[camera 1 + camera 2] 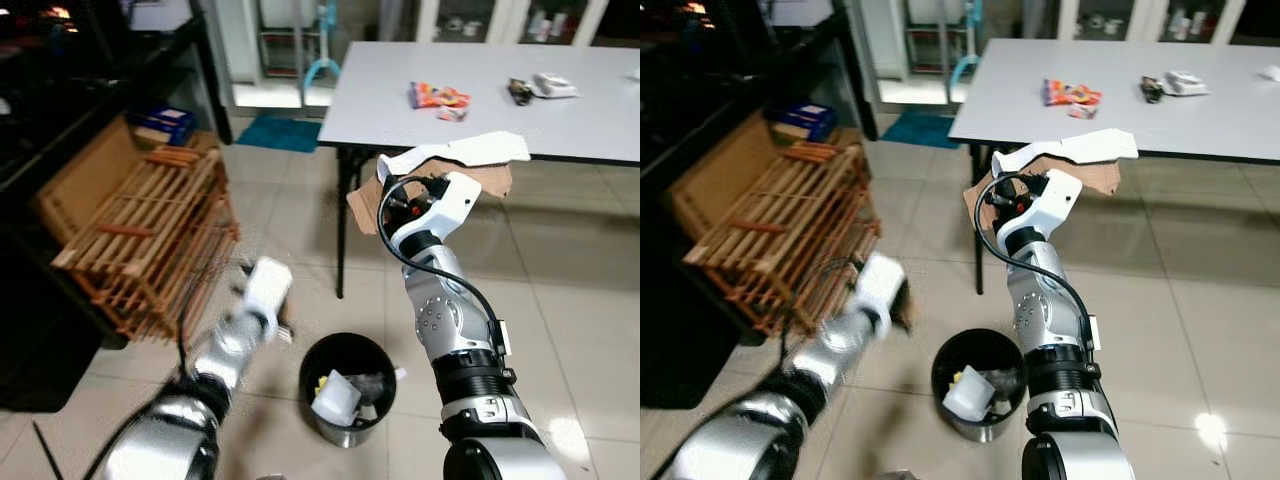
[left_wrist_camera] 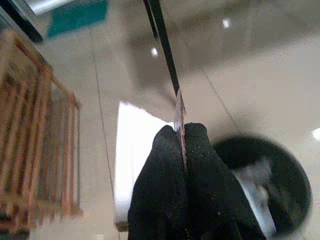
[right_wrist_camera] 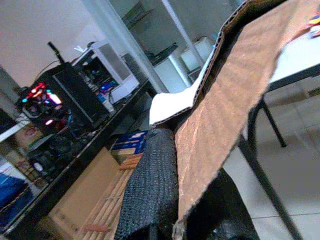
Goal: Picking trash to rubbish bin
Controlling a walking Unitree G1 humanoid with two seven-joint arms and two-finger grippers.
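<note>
Left eye view: holding a torn piece of cardboard (image 1: 455, 160) aloft in the right gripper (image 1: 425, 195), well above the floor and forward of the black rubbish bin (image 1: 345, 385), near the edge of the grey surface (image 1: 590, 120). Lying roughly level, with the long axis running across the view and the white face upward, brown underneath. Already containing crumpled white trash, that bin. Reaching low beside the bin with the left gripper (image 1: 268, 285), blurred here. Still lying on the surface, a red wrapper (image 1: 438, 96).

Right eye view: showing the same cardboard (image 1: 1065, 155) jutting past the wrist toward the robot's right, so probably needing tilting end-down to enter the bin's mouth.

Left wrist view: pinching a thin flat scrap (image 2: 179, 120) edge-on between closed fingers (image 2: 165, 185), just beside the bin rim (image 2: 280, 165). Pointing straight out from the fingertips, along their line.

Right wrist view: clamping the corrugated sheet between closed fingers (image 3: 150, 185) near one end. Looking light and fairly stiff but easily creased, with a ragged edge; likely to swing or flex at the free end, so gripping closer to the middle probably steadier.
</note>
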